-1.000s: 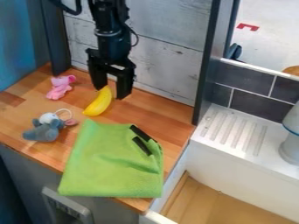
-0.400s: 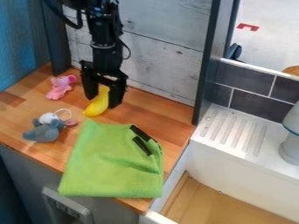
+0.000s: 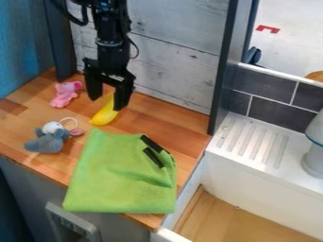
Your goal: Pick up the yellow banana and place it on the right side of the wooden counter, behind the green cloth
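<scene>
1. Here's the hand [image 3: 106,105], fingers spread at the far end of the yellow banana [image 3: 105,116] on the counter [image 3: 142,112]; contact, can't tell.
2. Green cloth [image 3: 120,175] spills over the counter's front edge!
3. Pink toy [image 3: 64,94], grey toy [image 3: 47,142]: banana's side away from the basin [image 3: 259,191].
4. That basin, white-walled, wood-coloured bottom, adjoins a ridged ledge [image 3: 252,142] bearing a pale vessel [image 3: 315,158].

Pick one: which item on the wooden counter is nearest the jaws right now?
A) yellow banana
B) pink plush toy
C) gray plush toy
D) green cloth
A: the yellow banana has its upper end right at the open jaws, while the pink plush toy, the gray plush toy and the green cloth all lie farther off.
</scene>
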Robot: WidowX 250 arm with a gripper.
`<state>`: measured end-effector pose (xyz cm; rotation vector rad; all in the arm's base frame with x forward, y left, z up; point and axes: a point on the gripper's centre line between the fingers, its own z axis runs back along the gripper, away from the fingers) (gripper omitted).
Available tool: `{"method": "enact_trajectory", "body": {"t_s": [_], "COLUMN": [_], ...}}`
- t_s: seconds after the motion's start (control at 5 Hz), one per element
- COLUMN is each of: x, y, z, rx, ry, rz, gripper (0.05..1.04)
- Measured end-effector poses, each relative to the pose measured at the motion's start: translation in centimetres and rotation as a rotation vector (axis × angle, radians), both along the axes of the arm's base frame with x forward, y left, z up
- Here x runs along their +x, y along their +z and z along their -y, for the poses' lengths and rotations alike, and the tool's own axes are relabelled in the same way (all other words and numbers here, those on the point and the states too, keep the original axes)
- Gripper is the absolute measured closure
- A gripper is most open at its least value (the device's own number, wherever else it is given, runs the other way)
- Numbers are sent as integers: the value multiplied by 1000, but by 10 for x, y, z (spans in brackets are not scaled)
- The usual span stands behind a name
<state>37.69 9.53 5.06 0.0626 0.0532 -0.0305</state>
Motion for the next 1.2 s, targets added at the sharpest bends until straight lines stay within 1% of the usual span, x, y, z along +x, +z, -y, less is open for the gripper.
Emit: {"method": "enact_trajectory", "body": {"t_s": [0.2, 0.4, 0.6, 0.8, 1.0, 1.2], "x": [2, 5, 6, 9, 5, 15], "y": [-19, -29, -35, -35, -35, 7], "z": [-12, -16, -12, -13, -12, -13], "rx": [-22, -33, -59, -57, -52, -19], "ry": [20, 28, 27, 26, 36, 15], "rz": [-35, -60, -63, -48, -33, 102], "gripper": [83, 83, 133, 382, 553, 553]}}
